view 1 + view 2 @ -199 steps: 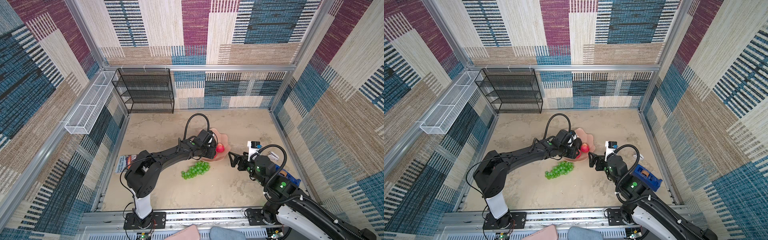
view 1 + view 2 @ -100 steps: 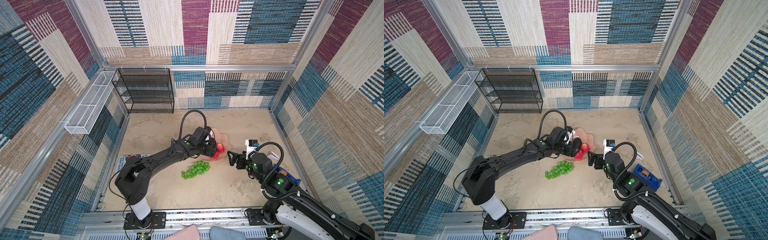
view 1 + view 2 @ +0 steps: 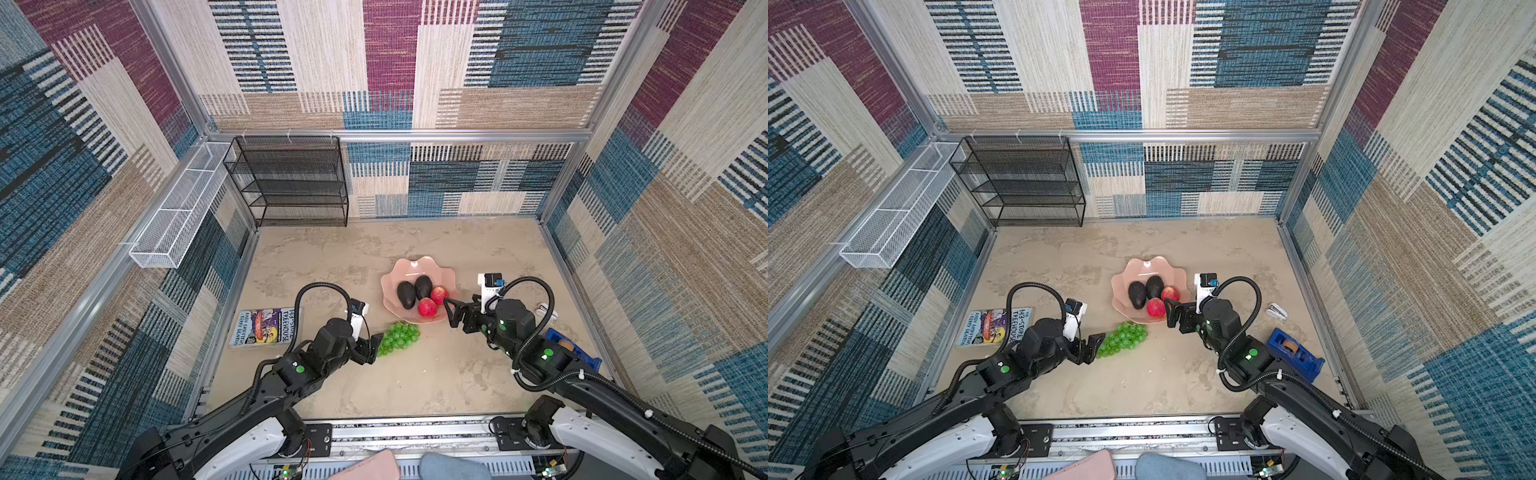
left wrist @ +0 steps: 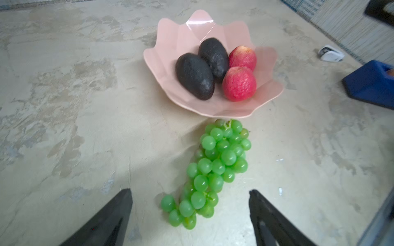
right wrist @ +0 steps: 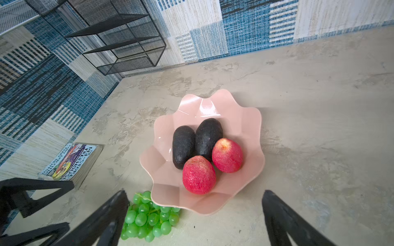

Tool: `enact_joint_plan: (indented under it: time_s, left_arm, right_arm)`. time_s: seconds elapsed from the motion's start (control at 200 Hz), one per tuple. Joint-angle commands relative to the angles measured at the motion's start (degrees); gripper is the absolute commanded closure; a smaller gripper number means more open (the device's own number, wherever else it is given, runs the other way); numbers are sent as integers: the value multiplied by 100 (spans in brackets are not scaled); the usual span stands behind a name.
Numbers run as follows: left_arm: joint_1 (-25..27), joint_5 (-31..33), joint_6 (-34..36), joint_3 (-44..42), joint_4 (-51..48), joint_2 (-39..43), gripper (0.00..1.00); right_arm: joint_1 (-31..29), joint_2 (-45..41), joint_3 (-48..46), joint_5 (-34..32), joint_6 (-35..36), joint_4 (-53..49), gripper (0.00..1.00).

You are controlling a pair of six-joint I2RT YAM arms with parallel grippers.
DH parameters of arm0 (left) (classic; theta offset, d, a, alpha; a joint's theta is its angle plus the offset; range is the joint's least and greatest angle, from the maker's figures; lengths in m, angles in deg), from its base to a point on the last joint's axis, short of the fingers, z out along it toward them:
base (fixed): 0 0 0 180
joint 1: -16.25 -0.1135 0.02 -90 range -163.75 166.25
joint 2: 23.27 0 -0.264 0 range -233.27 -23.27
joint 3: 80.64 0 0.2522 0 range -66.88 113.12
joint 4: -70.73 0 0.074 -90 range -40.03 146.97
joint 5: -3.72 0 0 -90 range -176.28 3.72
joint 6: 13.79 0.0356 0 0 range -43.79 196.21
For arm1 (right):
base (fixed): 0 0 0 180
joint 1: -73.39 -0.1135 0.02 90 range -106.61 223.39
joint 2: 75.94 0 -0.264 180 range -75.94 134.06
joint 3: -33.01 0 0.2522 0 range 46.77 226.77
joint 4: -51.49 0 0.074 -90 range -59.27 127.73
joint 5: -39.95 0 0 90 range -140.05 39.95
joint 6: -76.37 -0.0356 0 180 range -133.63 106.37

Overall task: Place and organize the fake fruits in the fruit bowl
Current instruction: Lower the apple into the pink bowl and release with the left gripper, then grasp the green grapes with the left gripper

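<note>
The pale-pink scalloped fruit bowl holds two dark avocados side by side and two red apples. A bunch of green grapes lies on the table against the bowl's near rim. My left gripper is open, and the bunch lies untouched ahead of and below its fingers. My right gripper is open and empty at the bowl's right rim.
A colourful book lies flat at the left. A blue tape dispenser and a small white object sit at the right. A black wire rack stands at the back left, with a white wire basket on the left wall.
My left gripper has drawn back from the bowl toward the near left and opened wide, ending short of and above the grapes. The right arm has barely moved.
</note>
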Motion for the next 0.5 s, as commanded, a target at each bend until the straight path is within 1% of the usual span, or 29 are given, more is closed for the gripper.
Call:
enact_joint_plan:
  time_s: [0.0, 0.065, 0.14, 0.19, 0.27, 0.341, 0.416, 0.496]
  left_arm:
    - [5, 132, 387, -426, 1249, -38, 10]
    - [8, -193, 953, -563, 1628, -241, 10]
    - [14, -182, 1158, -646, 2062, -532, 10]
    - [14, -376, 1298, -748, 2502, -700, 9]
    - [11, -738, 1596, -728, 2812, -1018, 9]
    - [14, -944, 1729, -630, 2892, -1315, 9]
    - [14, -1312, 1854, -580, 3108, -1591, 9]
    - [7, -1416, 1859, -500, 3276, -1871, 9]
  right_arm:
    - [14, 26, -8, 261, 76, 548, 0]
    - [22, 7, 15, 314, 69, 494, 0]
    - [23, -65, 2, 347, 52, 436, 0]
    - [31, -119, -11, 329, 32, 378, 1]
    - [32, -243, -54, 297, -3, 327, 0]
    - [32, -356, -117, 277, -52, 332, 0]
    - [32, -420, -166, 271, -75, 314, 0]
    - [34, -441, -169, 275, -80, 276, 0]
